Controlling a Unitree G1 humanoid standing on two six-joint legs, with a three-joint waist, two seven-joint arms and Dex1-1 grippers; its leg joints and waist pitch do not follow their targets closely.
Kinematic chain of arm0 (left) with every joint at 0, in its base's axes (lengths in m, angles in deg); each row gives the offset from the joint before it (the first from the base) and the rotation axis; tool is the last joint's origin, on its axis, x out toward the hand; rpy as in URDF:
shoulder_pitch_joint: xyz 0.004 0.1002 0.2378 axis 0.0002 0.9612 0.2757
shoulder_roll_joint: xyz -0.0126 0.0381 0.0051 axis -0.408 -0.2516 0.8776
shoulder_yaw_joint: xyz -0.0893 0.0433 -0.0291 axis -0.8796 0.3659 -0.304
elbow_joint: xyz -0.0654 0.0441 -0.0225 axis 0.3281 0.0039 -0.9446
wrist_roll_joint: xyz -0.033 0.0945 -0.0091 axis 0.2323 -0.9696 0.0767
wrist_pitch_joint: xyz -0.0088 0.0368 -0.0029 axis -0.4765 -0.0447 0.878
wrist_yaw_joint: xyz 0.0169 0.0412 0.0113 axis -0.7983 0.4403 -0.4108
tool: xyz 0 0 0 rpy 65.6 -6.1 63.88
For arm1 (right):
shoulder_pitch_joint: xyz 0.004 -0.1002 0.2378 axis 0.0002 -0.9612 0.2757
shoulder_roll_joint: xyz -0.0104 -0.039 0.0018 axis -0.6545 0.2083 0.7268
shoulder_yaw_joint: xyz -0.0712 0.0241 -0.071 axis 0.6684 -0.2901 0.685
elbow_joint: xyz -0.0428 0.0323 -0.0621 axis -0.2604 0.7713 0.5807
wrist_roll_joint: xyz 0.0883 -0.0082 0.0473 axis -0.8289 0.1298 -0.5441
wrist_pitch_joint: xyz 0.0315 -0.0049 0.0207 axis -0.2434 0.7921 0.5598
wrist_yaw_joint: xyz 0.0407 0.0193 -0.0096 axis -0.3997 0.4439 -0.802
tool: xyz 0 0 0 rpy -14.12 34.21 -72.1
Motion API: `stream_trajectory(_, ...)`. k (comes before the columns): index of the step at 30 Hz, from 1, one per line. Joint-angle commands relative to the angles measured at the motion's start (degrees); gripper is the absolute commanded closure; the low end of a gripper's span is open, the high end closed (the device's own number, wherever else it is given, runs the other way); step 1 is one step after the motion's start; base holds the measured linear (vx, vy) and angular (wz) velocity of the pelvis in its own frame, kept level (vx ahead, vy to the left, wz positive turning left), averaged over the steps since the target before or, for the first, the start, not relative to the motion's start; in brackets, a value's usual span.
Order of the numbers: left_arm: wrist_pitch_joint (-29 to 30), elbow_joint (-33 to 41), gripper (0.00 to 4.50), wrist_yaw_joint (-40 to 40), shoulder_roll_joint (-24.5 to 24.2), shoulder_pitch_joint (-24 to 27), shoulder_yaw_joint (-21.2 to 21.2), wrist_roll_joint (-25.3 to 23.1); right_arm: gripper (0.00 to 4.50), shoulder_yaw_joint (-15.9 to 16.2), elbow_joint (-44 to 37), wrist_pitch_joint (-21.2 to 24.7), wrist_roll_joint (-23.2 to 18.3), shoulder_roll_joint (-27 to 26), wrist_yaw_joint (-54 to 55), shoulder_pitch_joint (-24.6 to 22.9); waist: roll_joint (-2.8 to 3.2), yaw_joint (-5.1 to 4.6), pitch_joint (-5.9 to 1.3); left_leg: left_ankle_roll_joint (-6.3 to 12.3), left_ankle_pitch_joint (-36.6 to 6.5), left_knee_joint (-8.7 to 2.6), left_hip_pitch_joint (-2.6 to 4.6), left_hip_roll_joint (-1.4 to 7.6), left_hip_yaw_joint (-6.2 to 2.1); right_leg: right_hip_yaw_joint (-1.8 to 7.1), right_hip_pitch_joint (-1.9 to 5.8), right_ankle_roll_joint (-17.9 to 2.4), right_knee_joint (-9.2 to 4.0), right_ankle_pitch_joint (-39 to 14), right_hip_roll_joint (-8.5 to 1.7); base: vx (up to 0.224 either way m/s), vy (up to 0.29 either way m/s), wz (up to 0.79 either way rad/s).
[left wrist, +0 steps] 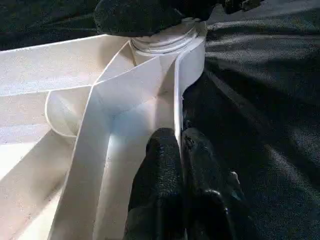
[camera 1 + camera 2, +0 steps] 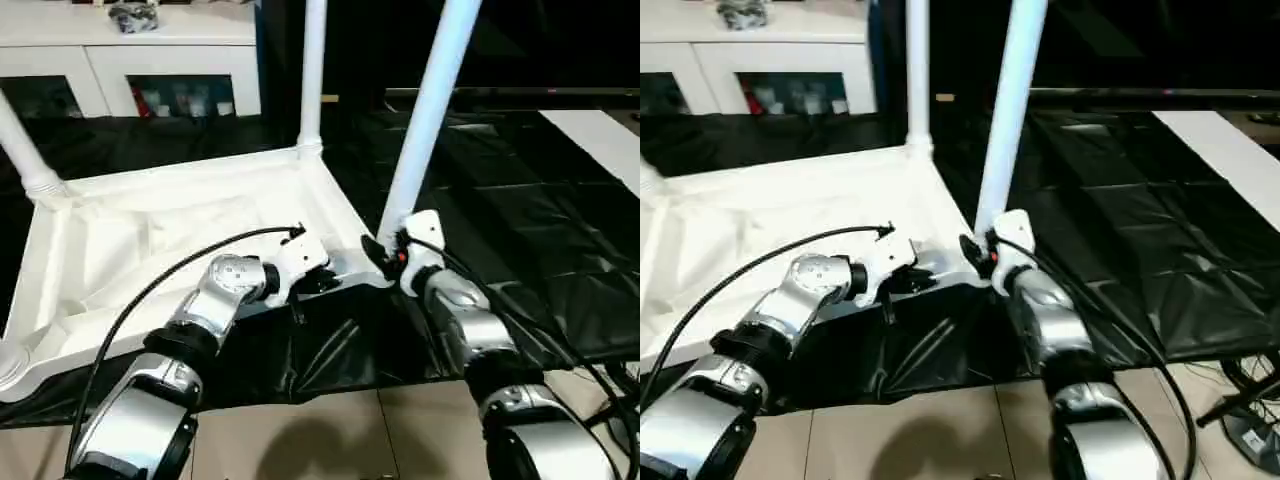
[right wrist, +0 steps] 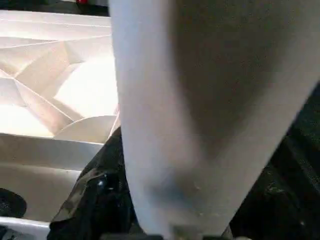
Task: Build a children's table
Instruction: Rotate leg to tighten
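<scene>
Lying upside down on the black-draped counter (image 2: 520, 250), the children's table (image 2: 150, 250) shows its ribbed white underside, with legs rising from its corner sockets. The far leg (image 2: 313, 70) stands upright in the far corner, and another leg (image 2: 25, 150) rises at the left edge. The near right leg (image 2: 430, 110) leans a little and runs out of the top of the head views.

The right gripper (image 2: 385, 258) is at the base of that near leg, its jaws spread about halfway and set around the tube just above the socket; the right wrist view has the white tube close in front with a black finger (image 3: 97, 192) beside it.

The left gripper (image 1: 180, 150) has its jaws pressed together, with the upright side wall of the tabletop pinched between the fingertips, just beside that same corner socket.

Behind the counter stands a white cabinet (image 2: 150, 60) with glass doors.
</scene>
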Motion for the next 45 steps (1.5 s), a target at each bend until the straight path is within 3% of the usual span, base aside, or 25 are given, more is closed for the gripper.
stream_trajectory(1, -1.39, 1.42, 4.5, 1.87, 4.02, -1.01, 2.7, 0.24, 1.76, 4.06, 0.81, 0.47, -0.89, -4.3, -7.0, 0.17, 0.31, -0.23, -2.51, 1.66, -25.51, -4.22, 0.57, 1.19, -1.43, 1.95, 1.27, -5.12, -6.24, -34.06, -3.19, 0.0, 0.0, 0.0)
stream_trajectory(4, -3.42, 2.15, 4.5, 6.59, 1.14, -0.43, 2.6, 1.25, 1.41, 4.99, -0.82, -0.13, -1.14, -1.38, -13.24, -1.14, 0.2, -0.14, -2.7, 1.96, -24.87, -4.34, 0.37, 1.38, -1.39, 2.23, 1.5, -6.15, -5.81, -31.39, -3.25, 0.0, 0.0, 0.0)
stream_trajectory(6, -4.53, 2.56, 4.5, 10.5, -1.09, -0.07, 2.51, 2.15, 1.36, 6.16, -2.03, -0.52, -1.22, 0.99, -18.4, -2.17, 0.15, 0.0, -2.82, 2.52, -23.37, -4.41, 0.0, 1.48, -1.27, 2.52, 1.83, -7.52, -5.29, -27.59, -3.26, 0.0, 0.0, 0.0)
stream_trajectory(7, -4.75, 2.62, 4.5, 11.84, -1.87, -0.04, 2.44, 2.55, 1.36, 6.62, -2.54, -0.28, -1.41, 1.95, -21.19, -2.55, 0.11, 0.11, -3.03, 2.95, -20.86, -4.42, -0.37, 1.59, -1.11, 2.77, 2.21, -9.32, -4.59, -22.88, -3.24, 0.0, 0.0, 0.0)
stream_trajectory(9, -5.1, 2.59, 4.5, 14.37, -3.29, -0.08, 2.19, 3.35, 1.36, 7.57, -3.17, -0.04, -1.39, 3.61, -25.55, -3.0, 0.18, 0.38, -3.33, 3.69, -18.26, -4.04, 0.12, 1.58, -0.62, 2.99, 2.16, -12.05, -3.98, -16.9, -3.14, 0.056, -0.015, 0.05)
stream_trajectory(10, -5.25, 2.57, 4.5, 16.03, -4.21, -0.14, 2.01, 3.81, 1.36, 8.3, -3.47, 0.14, -1.48, 4.82, -28.72, -3.26, 0.15, 0.49, -3.34, 4.1, -17.49, -3.96, 0.05, 1.56, -0.49, 3.01, 2.27, -12.82, -3.78, -15.34, -3.09, 0.059, -0.019, 0.08)
stream_trajectory(11, -5.4, 2.46, 4.5, 16.77, -4.77, -0.23, 1.9, 3.92, 1.36, 8.89, -3.68, -0.02, -1.37, 5.67, -30.63, -3.44, 0.16, 0.71, -3.44, 4.9, -15.06, -3.84, -0.41, 1.6, -0.41, 2.92, 2.9, -13.77, -3.22, -12.34, -3.07, 0.057, -0.022, 0.04)
stream_trajectory(14, -5.88, 1.79, 4.5, 20.24, -6.88, -0.65, 1.36, 4.44, 1.36, 11.28, -4.75, 0.19, -1.03, 8.98, -38.37, -4.03, 0.35, 1.52, -3.58, 6.57, -10.72, -3.64, -0.37, 1.83, -0.14, 2.77, 3.13, -15.15, -2.5, -6.63, -2.89, 0.0, 0.0, 0.0)
stream_trajectory(16, -5.94, 1.62, 4.5, 21.72, -7.56, -0.73, 1.28, 4.6, 1.36, 11.86, -5.11, 0.29, -1.05, 9.92, -41.05, -4.16, 0.33, 2.06, -3.5, 6.57, -10.25, -3.67, -0.2, 1.99, -0.05, 2.87, 3.08, -15.6, -2.35, -6.22, -2.99, 0.0, 0.0, 0.0)
stream_trajectory(20, -5.59, 1.55, 4.5, 26.36, -9.35, -0.94, 0.85, 6.28, 1.36, 13.03, -6.87, 3.15, -2.25, 12.47, -50.2, -4.36, 0.31, 2.56, -3.3, 5.36, -12.64, -3.92, 0.21, 2.14, -0.1, 2.92, 2.98, -15.31, -2.66, -9.76, -2.99, 0.0, 0.0, 0.0)
stream_trajectory(26, -5.85, 1.49, 4.5, 28.06, -10.58, -0.94, 1.66, 6.19, 1.84, 13.76, -6.55, 4.29, -2.56, 13.04, -52.99, -3.62, 0.29, 3.18, -3.15, 3.33, -14.54, -4.08, 0.38, 2.13, -0.14, 3.0, 2.76, -13.85, -3.07, -14.3, -3.19, 0.0, 0.0, 0.0)
stream_trajectory(33, -6.12, 1.03, 4.5, 29.26, -10.72, -0.9, 1.44, 5.92, 2.08, 14.12, -8.65, 5.87, -3.33, 13.01, -54.92, -4.65, 0.23, 3.3, -3.4, 3.53, -12.37, -3.95, 0.28, 2.05, -0.13, 2.98, 2.97, -14.28, -2.66, -10.87, -3.06, 0.0, 0.0, 0.0)
stream_trajectory(36, -5.84, 1.18, 4.5, 28.12, -10.48, -0.7, 1.43, 5.99, 2.09, 13.41, -9.32, 6.57, -3.73, 12.62, -53.8, -5.34, 0.26, 3.36, -3.4, 3.7, -12.26, -3.92, 0.28, 2.05, -0.11, 2.96, 2.97, -14.34, -2.65, -10.69, -3.13, 0.0, 0.0, 0.0)
stream_trajectory(38, -4.62, 0.56, 4.5, 19.12, -8.41, -0.81, 1.57, 3.61, 2.1, 10.29, -8.65, 6.22, -4.05, 10.1, -44.45, -6.32, 0.23, 3.4, -3.28, 3.4, -12.66, -4.0, 0.32, 2.12, -0.1, 3.02, 2.87, -13.96, -2.83, -11.88, -3.18, 0.0, 0.0, 0.0)
stream_trajectory(39, -4.31, 0.4, 4.5, 17.6, -8.02, -0.87, 1.57, 3.19, 2.1, 9.86, -8.42, 6.01, -4.01, 9.66, -42.8, -6.4, 0.29, 3.38, -3.11, 3.01, -13.46, -4.1, 0.36, 2.19, -0.11, 3.01, 2.69, -13.65, -3.0, -13.25, -3.23, 0.0, 0.0, 0.0)
stream_trajectory(40, -3.53, 0.14, 4.5, 15.01, -7.25, -0.99, 1.49, 2.58, 2.1, 9.17, -7.66, 5.61, -3.6, 8.82, -39.23, -6.36, 0.16, 3.23, -2.81, 1.75, -16.43, -4.25, 0.73, 1.97, -0.25, 2.86, 2.41, -11.63, -3.89, -20.36, -3.37, 0.0, 0.0, 0.0)
stream_trajectory(41, -3.43, 0.11, 4.5, 14.75, -7.16, -1.01, 1.48, 2.52, 2.11, 9.1, -7.55, 5.56, -3.53, 8.72, -38.81, -6.34, 0.16, 3.23, -2.81, 1.75, -16.43, -4.25, 0.73, 1.97, -0.25, 2.86, 2.41, -11.63, -3.89, -20.36, -3.37, 0.0, 0.0, 0.0)
stream_trajectory(43, -1.25, 0.5, 4.5, 9.06, -3.39, -1.02, 0.93, 2.41, 2.15, 6.62, -4.67, 5.4, -2.8, 5.3, -27.0, -5.41, 0.19, 2.56, -2.65, 0.03, -19.02, -4.46, 1.1, 1.81, -0.78, 2.86, 2.03, -8.71, -4.75, -28.05, -3.59, 0.0, 0.0, 0.0)
stream_trajectory(45, -0.41, 0.68, 4.5, 7.01, -1.6, -1.0, 0.99, 2.27, 2.22, 6.15, -3.68, 5.53, -2.32, 3.92, -22.84, -5.08, 0.12, 2.32, -2.49, 0.05, -20.82, -4.53, 1.26, 1.63, -0.9, 2.54, 1.9, -7.6, -5.17, -30.36, -3.36, 0.0, 0.0, 0.0)
